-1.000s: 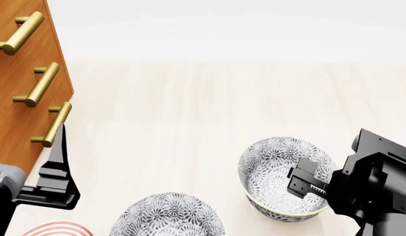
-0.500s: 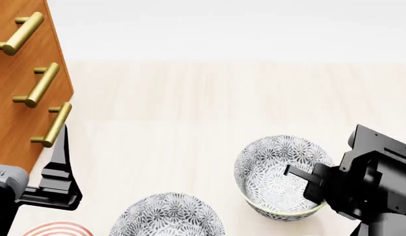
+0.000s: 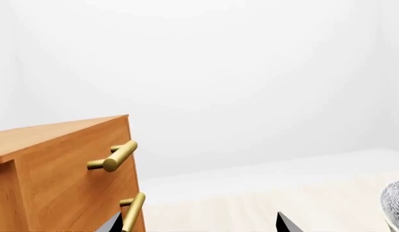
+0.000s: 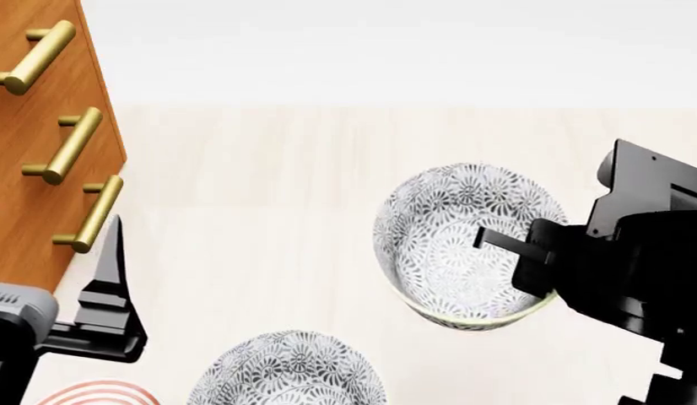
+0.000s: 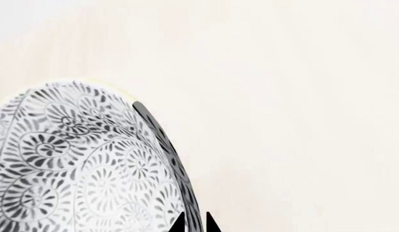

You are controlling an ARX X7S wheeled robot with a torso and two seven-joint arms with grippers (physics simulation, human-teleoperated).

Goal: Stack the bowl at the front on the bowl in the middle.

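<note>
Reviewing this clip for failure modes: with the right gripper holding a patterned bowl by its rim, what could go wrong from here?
1. The right gripper pinches the lifted bowl only at one rim edge; the bowl hangs tilted, so it may slip or swing.
2. The other patterned bowl sits at the head view's bottom edge, partly cut off, making alignment harder to judge.
3. The left gripper hangs near that bowl, risking contact.

You have nothing to read here: no words, labels, brands, numbers or signs on any surface. The bowls [image 4: 461, 253] carry only a grey floral pattern, and the drawers [image 4: 34, 126] are plain wood with brass handles.
</note>
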